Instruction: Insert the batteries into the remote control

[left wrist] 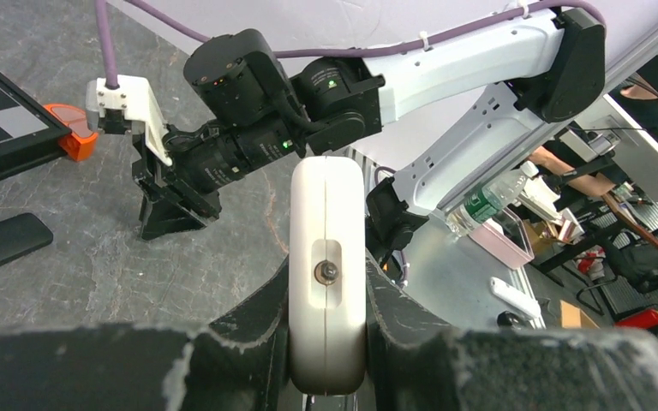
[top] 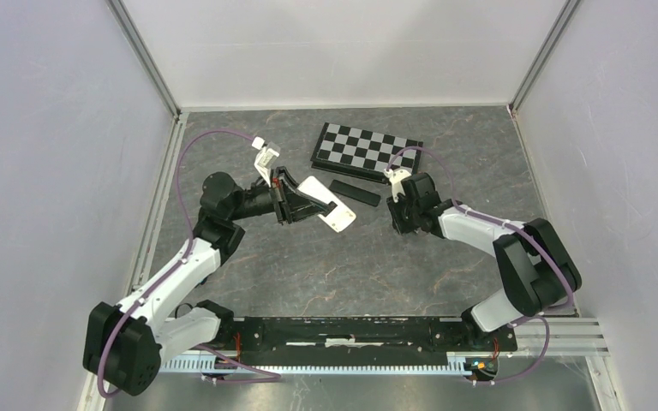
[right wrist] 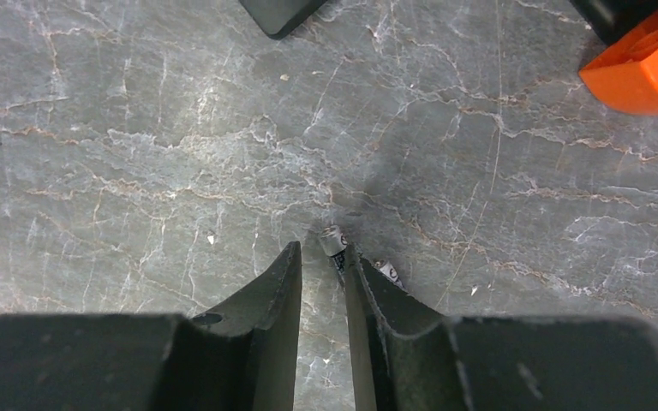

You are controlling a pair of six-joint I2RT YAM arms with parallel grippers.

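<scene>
clamping white remote (top: 327,204) in left pincer (top: 296,205), long axis outward, battery (right wrist: 334,241) by right pincer (right wrist: 322,251), grip unclear

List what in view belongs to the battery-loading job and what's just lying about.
Job:
- white remote, gripped by the left claw
- batteries on the table at the right claw

Lying about:
- black remote
- checkerboard
- orange object
</scene>
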